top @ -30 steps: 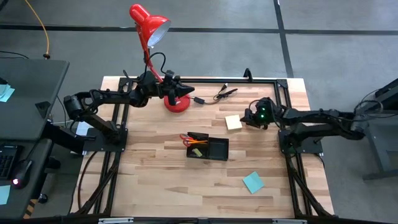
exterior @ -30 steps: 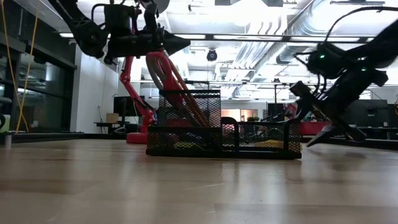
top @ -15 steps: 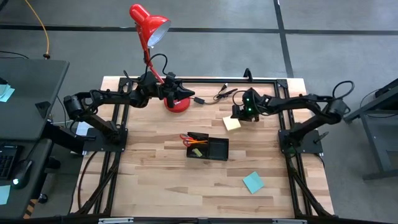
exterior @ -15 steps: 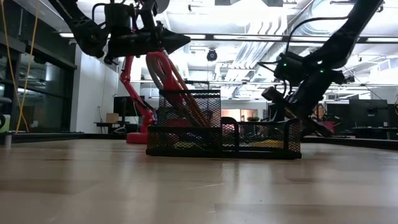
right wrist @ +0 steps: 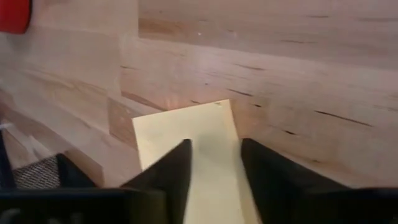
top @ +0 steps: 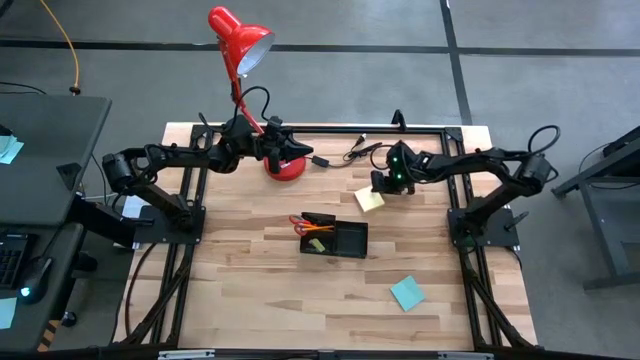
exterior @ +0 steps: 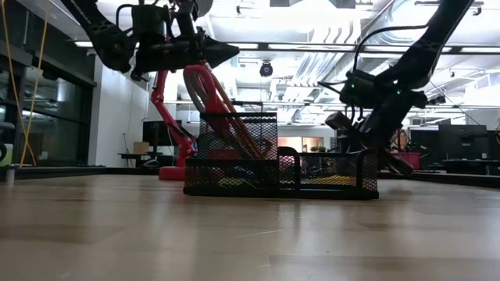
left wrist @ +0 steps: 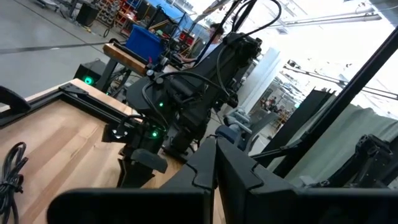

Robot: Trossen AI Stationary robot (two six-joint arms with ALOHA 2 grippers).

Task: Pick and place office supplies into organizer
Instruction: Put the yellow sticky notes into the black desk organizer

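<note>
Pale wooden plank tabletop [top: 250,280] carries a small black mesh organizer [top: 335,238] at centre. At two o'clock, right gripper [top: 378,192] straddles the pale yellow square sticky-note pad [right wrist: 193,146], fingers partly apart. Left gripper [top: 303,148], pinched shut and empty, hovers by the red desk lamp [top: 240,38] at twelve.

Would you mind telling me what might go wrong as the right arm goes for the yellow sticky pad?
The right gripper straddles the thin pale yellow pad, which lies flat on the table; the fingers may slide over it or pinch only the top sheets. The organizer is close by and already holds supplies, so a rushed carry could clip its wall.
</note>
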